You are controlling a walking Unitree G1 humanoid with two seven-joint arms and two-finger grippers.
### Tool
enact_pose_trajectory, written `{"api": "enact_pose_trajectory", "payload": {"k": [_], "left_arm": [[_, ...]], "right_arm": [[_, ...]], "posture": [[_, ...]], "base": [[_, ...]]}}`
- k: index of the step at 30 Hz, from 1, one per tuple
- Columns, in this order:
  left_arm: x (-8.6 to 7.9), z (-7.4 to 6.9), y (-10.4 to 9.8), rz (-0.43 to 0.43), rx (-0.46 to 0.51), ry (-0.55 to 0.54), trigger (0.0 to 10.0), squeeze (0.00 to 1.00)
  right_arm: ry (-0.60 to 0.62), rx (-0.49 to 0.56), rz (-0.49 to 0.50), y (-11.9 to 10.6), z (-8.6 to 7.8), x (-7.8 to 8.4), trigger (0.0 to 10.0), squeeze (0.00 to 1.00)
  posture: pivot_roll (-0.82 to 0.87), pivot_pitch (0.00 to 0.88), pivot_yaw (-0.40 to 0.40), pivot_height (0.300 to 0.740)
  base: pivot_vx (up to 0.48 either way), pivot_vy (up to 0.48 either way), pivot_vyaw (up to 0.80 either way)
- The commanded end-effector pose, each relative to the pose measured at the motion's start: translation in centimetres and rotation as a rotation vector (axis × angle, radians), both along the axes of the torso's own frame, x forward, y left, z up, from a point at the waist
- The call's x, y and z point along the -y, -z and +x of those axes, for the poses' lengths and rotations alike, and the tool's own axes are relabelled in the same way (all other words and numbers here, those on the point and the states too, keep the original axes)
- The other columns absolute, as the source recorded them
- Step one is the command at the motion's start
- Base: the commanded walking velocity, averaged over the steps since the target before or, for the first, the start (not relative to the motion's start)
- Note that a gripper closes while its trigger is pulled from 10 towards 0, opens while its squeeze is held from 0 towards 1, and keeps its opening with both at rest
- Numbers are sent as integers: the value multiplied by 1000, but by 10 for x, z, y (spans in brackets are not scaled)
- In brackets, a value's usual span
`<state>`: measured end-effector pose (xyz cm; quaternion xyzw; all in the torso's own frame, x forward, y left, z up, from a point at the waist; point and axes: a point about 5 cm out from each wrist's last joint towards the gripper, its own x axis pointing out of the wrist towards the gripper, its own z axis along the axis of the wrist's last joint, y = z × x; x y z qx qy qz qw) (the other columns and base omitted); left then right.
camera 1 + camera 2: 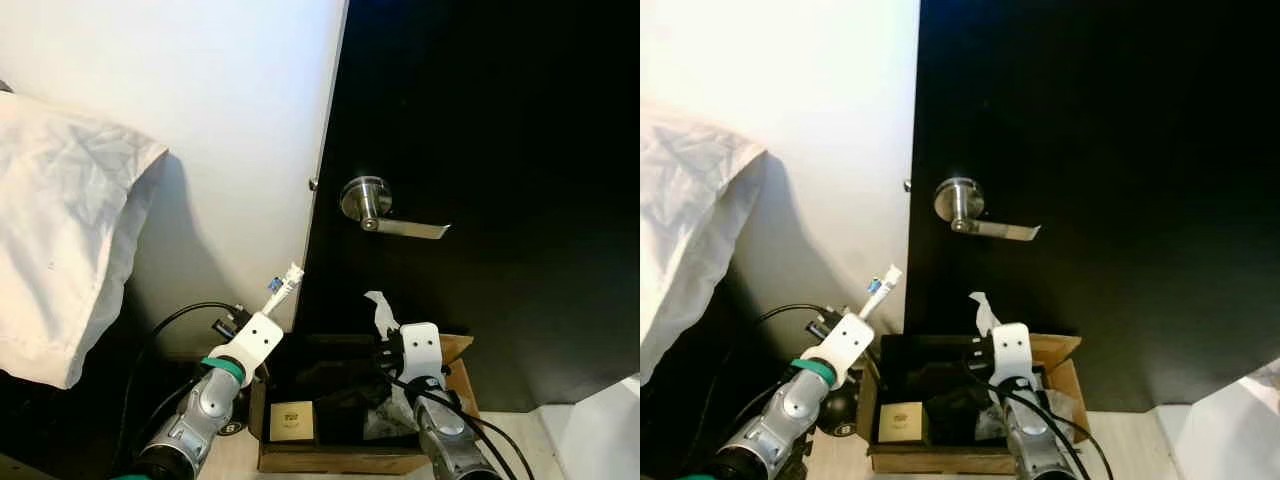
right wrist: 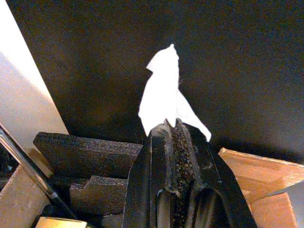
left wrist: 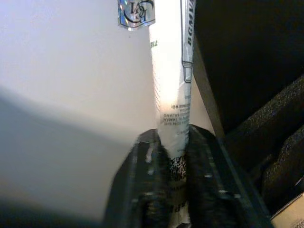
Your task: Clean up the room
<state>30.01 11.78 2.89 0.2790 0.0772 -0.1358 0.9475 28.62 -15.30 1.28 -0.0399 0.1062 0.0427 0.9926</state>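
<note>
At the foot of the black door [image 1: 480, 130], an open brown cardboard box [image 1: 345, 460] is seen on the floor, holding dark foam blocks [image 2: 85, 152] and a small gold-coloured square package [image 1: 292, 420].

Left gripper [image 1: 270, 303]: raised near the box's left edge, close to the white wall [image 1: 230, 110]. A slim white printed tube with a blue-marked end [image 1: 283, 286] is pinched between its jaws and stands tilted upward. In the left wrist view the tube [image 3: 172, 85] is seen clamped low on its body.

Right gripper [image 1: 385, 330]: held above the box's right half. Its jaws are pressed together on a crumpled scrap of white paper [image 2: 164, 95], which sticks up beyond the fingertips.

Step judged in hand: both picked-up bits of litter are to be dropped into the box.

Notes for doing it well:
- Each gripper should be brought over the box opening before release; the left one is judged to sit at or outside the rim, so an inward move is called for first.
- The tube should be lowered and tipped down, so that it is not bounced off the foam.
- The paper is light and may cling to a pad or drift; a low release is advised.
- The silver lever handle [image 1: 385, 212] and the hanging white cloth [image 1: 60, 230] are well apart from both arms.
</note>
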Motion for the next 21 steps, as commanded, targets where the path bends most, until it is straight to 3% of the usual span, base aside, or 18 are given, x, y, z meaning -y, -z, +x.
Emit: {"api": "enact_pose_trajectory", "payload": {"k": [1,7,13,15,16,21], "left_arm": [[-1,-4,11,51,-60,-6,10000,1000],[-6,-5,17,64,-102,-32,10000,1000],[-10,-8,21,19,-138,-60,10000,1000],[-10,-9,23,98,-126,-24,10000,1000],[-10,-10,24,121,-123,-13,10000,0],[-8,-11,25,128,-128,7,10000,0]], "right_arm": [[15,-32,4,6,-5,2,10000,0],[12,-31,3,6,-4,2,10000,0],[9,-29,-4,5,-4,4,10000,0],[7,-30,-6,5,-4,5,10000,0],[7,-30,-7,5,-4,5,10000,0],[4,-28,-7,5,-3,5,10000,0]], "posture": [[40,0,-5,740],[35,0,-6,740],[35,0,-6,740],[36,0,-12,740],[36,0,-12,740],[36,0,-12,740]], "base": [[0,0,0],[0,0,0],[0,0,0],[0,0,0],[0,0,0],[0,0,0]]}}
